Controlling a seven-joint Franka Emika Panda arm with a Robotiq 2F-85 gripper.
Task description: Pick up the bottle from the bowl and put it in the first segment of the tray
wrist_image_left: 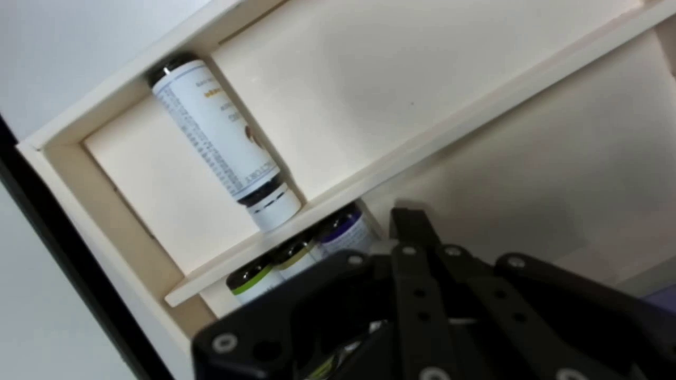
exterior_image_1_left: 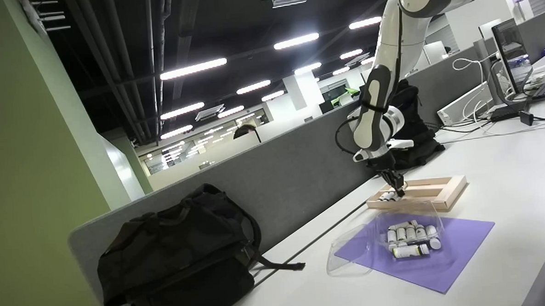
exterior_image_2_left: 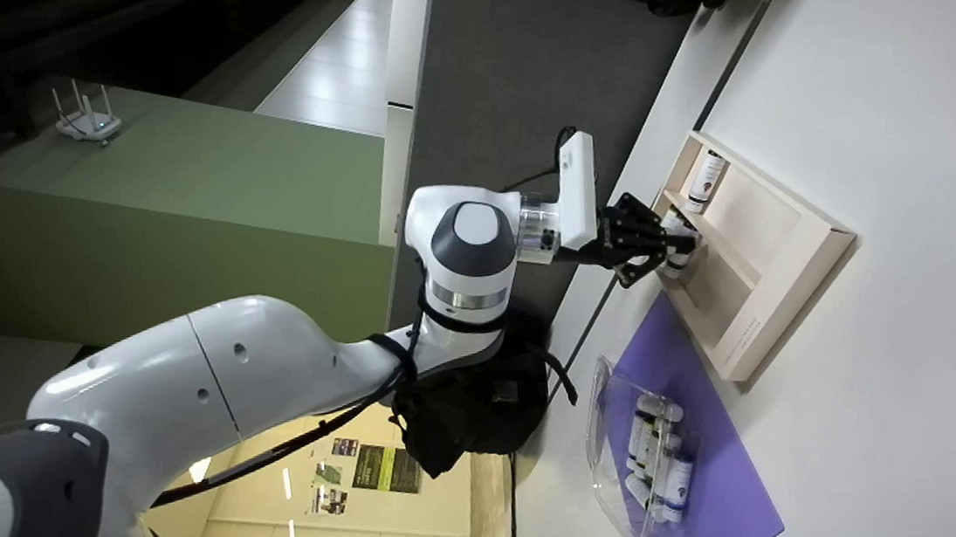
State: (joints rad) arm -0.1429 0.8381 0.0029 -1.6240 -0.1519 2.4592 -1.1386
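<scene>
Here's the gripper (exterior_image_1_left: 400, 193) right at the tray (exterior_image_1_left: 452, 194), and the tray sits close to the tabletop (exterior_image_1_left: 508, 175) edge that runs along the partition (exterior_image_1_left: 310, 183). Into the wrist view we go: fingers (wrist_image_left: 414, 227) drawn together, clenched, their tips just beside a row of bottles (wrist_image_left: 300, 265). Contact with the nearest? We cannot tell. Three of that row show clearly, banded green, yellow and purple, dark ends toward the divider (wrist_image_left: 422, 145). And across that divider, look, a lone bottle (wrist_image_left: 222, 132) lies crosswise in the neighbouring compartment, white cap toward the divider, dark base up by the rim. Which of these bottles the task means, and which compartment counts as first, we can't say.

Now to the bowl (exterior_image_1_left: 424, 213)! It's clear-walled and rests on the purple mat (exterior_image_1_left: 467, 236), near the tray, and we see the mat spread from close to the partition edge out toward the opposite edge. Inside we have a cluster of white-labelled bottles (exterior_image_1_left: 409, 251), showing in both exterior views. A clear, lid-like piece (exterior_image_1_left: 351, 262) lies just beside, overlapping the mat. Well apart from it, a black backpack (exterior_image_1_left: 180, 258) slumps at the partition edge, and another backpack (exterior_image_1_left: 411, 126) stands behind the arm (exterior_image_1_left: 401, 37), against the same edge.
</scene>
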